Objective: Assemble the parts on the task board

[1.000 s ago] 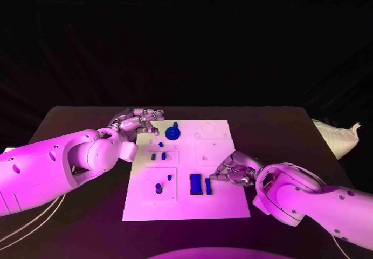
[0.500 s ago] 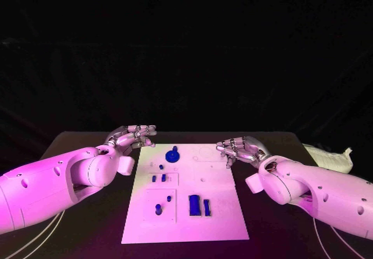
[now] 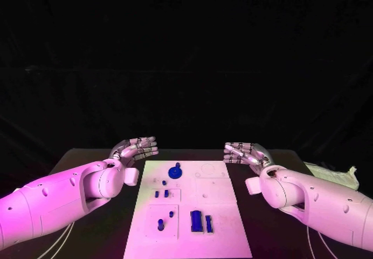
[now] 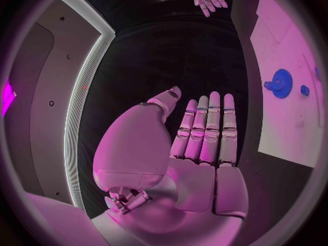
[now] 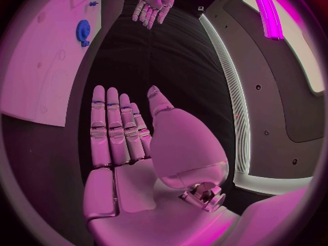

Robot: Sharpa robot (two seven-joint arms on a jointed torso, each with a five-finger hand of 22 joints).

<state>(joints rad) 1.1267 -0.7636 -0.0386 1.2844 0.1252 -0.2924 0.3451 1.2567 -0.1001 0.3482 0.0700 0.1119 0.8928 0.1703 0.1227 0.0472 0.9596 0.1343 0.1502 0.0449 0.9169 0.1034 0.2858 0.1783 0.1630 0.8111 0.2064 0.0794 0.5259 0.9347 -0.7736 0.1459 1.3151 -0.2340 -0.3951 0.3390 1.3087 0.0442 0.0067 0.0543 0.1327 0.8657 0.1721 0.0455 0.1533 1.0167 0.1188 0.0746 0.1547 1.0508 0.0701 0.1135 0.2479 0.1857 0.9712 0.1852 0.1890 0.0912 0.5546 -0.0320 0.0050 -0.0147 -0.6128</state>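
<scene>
Currently both my hands are raised off the table with fingers straight and side by side, palms empty, nothing grasped. My left hand [image 3: 133, 148] hangs past the far left corner of the task board [image 3: 218, 216]; my right hand [image 3: 246, 153] hangs past its far right corner. Neither touches the board. Left wrist view confirms it: left hand [image 4: 198, 142] flat, fingers extended together, thumb out to the side. Same for the right hand [image 5: 130, 136] in the right wrist view.

Task board: white rectangular plate, lying flat in the middle of the black table [image 3: 93, 162], long side running away from me. It has shallow square recessed panels and a faint circular outline near the far right.

Parts on it, all blue:
- gear [image 3: 175, 172] near the far edge, left of centre, with a small knob on top; also seen as gear [image 4: 279, 83] and gear [image 5: 84, 31].
- two small pegs [image 3: 161, 193] side by side on the left, mid-board.
- two more small pegs [image 3: 165, 217] in the nearer left panel, one a bit farther than the other.
- wide block [image 3: 196, 220] and narrow bar [image 3: 208, 223] standing parallel, just beside each other, near centre on the near half.

Pale crumpled bag [image 3: 336, 175] sits at the table's right edge. Backdrop behind the table is dark.
</scene>
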